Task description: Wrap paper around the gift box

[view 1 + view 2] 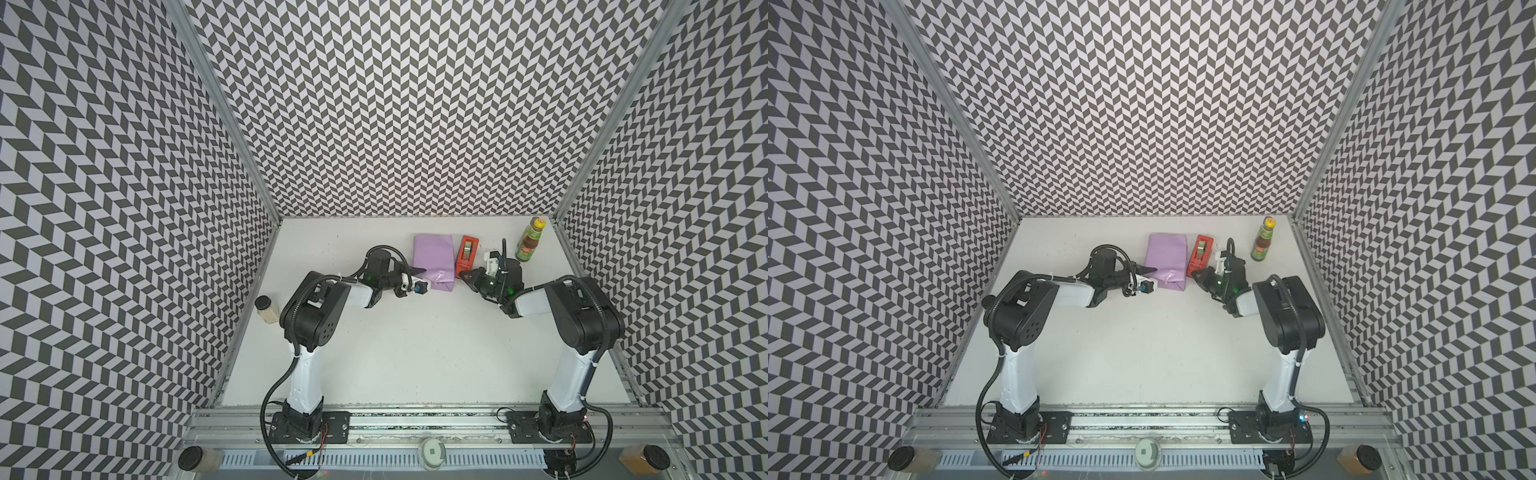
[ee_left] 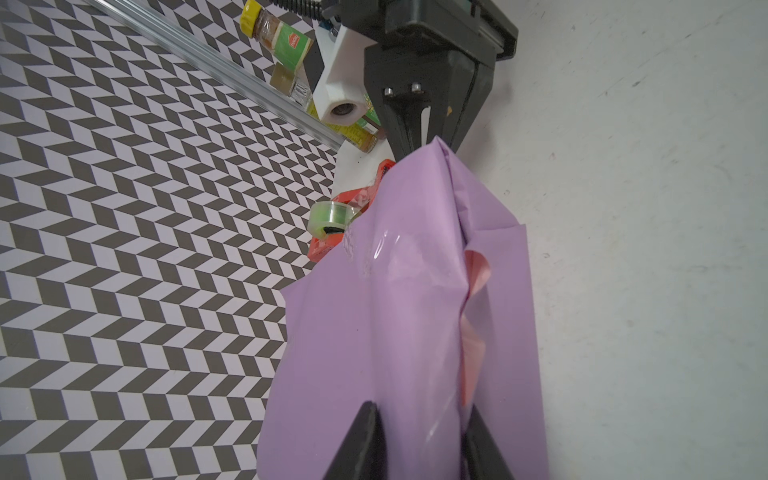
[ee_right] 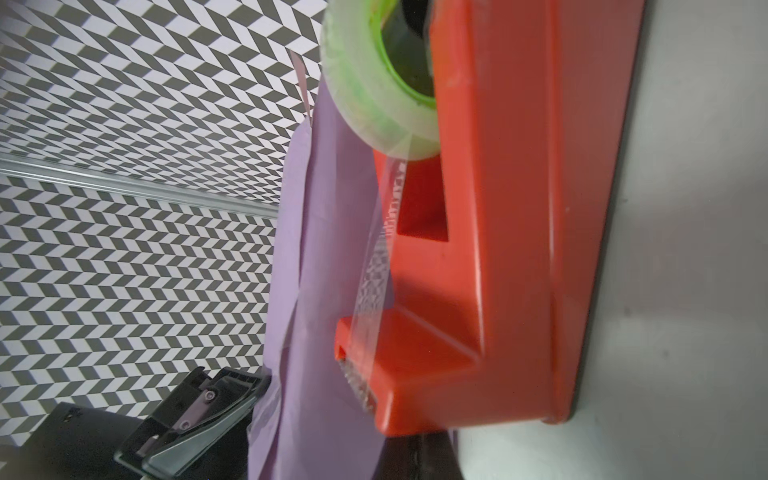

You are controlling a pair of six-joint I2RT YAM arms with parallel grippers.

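The paper (image 1: 432,257) shows its lilac face and is folded round a low block at the back of the table in both top views; the gift box is hidden inside it. My left gripper (image 2: 420,407) is shut on a fold of the paper (image 2: 374,332) at its near left end, where pale pink lining shows in a gap. My right gripper (image 3: 419,455) is shut, its tips just under the cutter end of the red tape dispenser (image 3: 498,249) and beside the paper (image 3: 324,291). In a top view it (image 1: 463,276) sits at the package's near right corner.
The tape dispenser (image 1: 466,255) stands close to the right of the package. A sauce bottle (image 1: 530,241) stands at the back right. A small jar (image 1: 267,309) sits by the left wall. Two more jars (image 1: 195,459) (image 1: 644,457) stand on the front rail.
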